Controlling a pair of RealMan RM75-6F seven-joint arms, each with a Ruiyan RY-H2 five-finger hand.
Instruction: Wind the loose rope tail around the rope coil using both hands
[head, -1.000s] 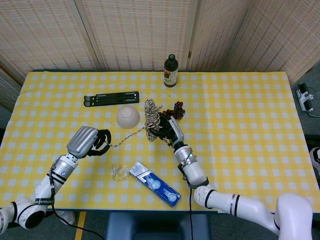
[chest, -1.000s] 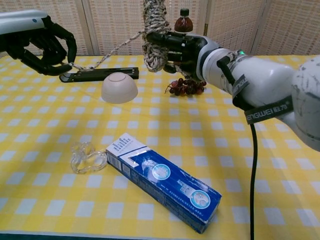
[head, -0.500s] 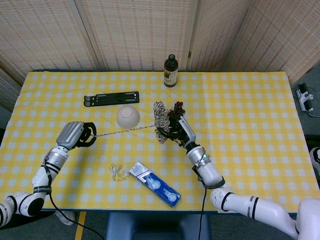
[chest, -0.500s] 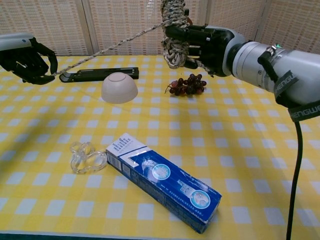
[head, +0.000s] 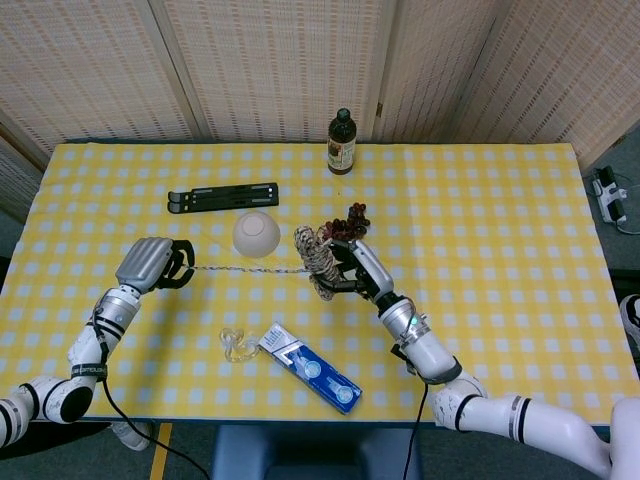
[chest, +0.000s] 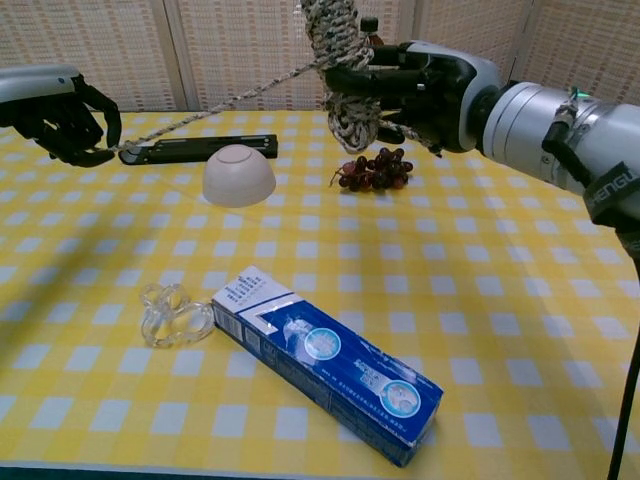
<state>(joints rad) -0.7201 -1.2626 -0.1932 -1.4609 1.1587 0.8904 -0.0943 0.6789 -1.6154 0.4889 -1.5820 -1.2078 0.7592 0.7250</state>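
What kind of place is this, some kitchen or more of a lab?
Probably a staged robot test area, not a real kitchen. A table with a yellow checked cloth stands against woven folding screens, and unrelated household props lie on it: a blue carton, grapes and an upturned bowl.

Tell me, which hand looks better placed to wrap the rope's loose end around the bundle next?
Probably the left hand: it pinches the end of the rope tail, stretched taut and free to circle. The right hand is occupied gripping the rope coil above the table.
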